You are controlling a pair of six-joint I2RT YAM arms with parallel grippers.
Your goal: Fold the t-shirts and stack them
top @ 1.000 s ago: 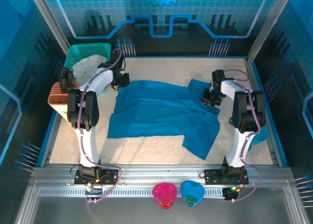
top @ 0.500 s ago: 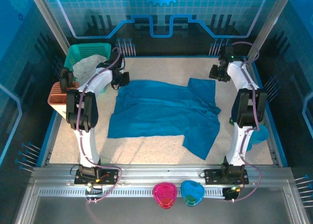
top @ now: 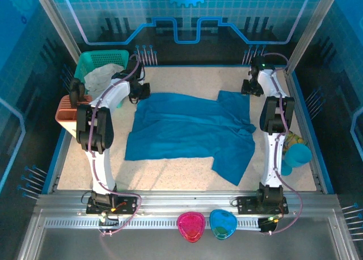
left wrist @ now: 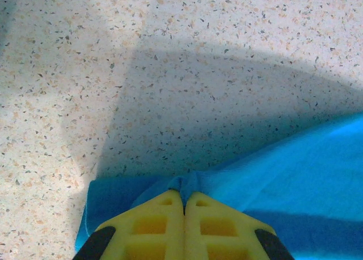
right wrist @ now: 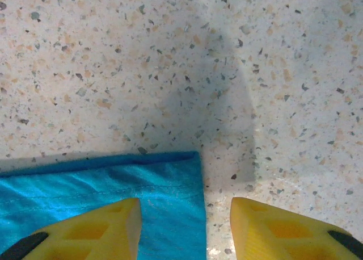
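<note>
Across the middle of the tabletop [top: 187, 78] lies the teal t-shirt [top: 193, 129], rumpled, soft and light, likely to sag and slide. Its 10 o'clock corner is clamped in the left pincer [left wrist: 183, 198]; the right pincer [right wrist: 186, 214] hangs open over the 1 o'clock corner, a hemmed edge worth pinching.

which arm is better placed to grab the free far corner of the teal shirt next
Right. The right gripper, open, hangs over that corner of the plain teal-blue fabric t-shirt, jaws straddling the edge. The left gripper is shut on the other far corner.
</note>
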